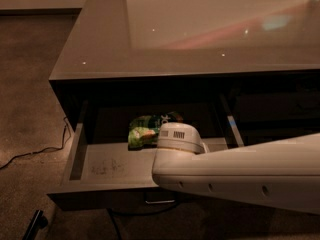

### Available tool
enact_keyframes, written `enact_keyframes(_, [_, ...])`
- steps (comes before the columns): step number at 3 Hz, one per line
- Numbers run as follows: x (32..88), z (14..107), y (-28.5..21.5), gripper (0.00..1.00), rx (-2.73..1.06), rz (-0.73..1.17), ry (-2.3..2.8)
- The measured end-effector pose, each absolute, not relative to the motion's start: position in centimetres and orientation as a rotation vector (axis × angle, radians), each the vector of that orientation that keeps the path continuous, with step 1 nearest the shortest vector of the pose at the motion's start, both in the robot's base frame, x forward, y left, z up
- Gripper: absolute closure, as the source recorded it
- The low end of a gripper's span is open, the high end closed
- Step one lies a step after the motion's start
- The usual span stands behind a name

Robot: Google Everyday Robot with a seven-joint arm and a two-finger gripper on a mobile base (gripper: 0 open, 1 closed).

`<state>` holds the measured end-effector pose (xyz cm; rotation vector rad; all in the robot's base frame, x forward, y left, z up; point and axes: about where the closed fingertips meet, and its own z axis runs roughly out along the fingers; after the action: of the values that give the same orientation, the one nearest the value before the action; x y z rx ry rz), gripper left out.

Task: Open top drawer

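Observation:
The top drawer (107, 166) is pulled out from under the glossy counter, its lighter scuffed floor showing. A green snack bag (142, 129) lies at the back of it. The drawer's small loop handle (160, 202) peeks out below the front edge at centre. My white arm (240, 171) reaches in from the right and ends in a rounded wrist (177, 136) over the drawer's front middle. The gripper sits beneath that wrist, near the handle, hidden by the arm.
The counter top (200, 29) overhangs the drawer's rear. A dark neighbouring drawer column (272, 111) lies to the right. A black cable (35, 151) trails over the carpet at left, and a dark object (35, 224) lies on the floor at bottom left.

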<state>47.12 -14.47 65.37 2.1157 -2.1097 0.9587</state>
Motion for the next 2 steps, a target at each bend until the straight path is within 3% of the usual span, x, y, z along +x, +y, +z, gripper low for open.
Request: enact_keyframes(2, [44.5, 65.2, -15.3, 1.0, 2.091, 0.859, -2.017])
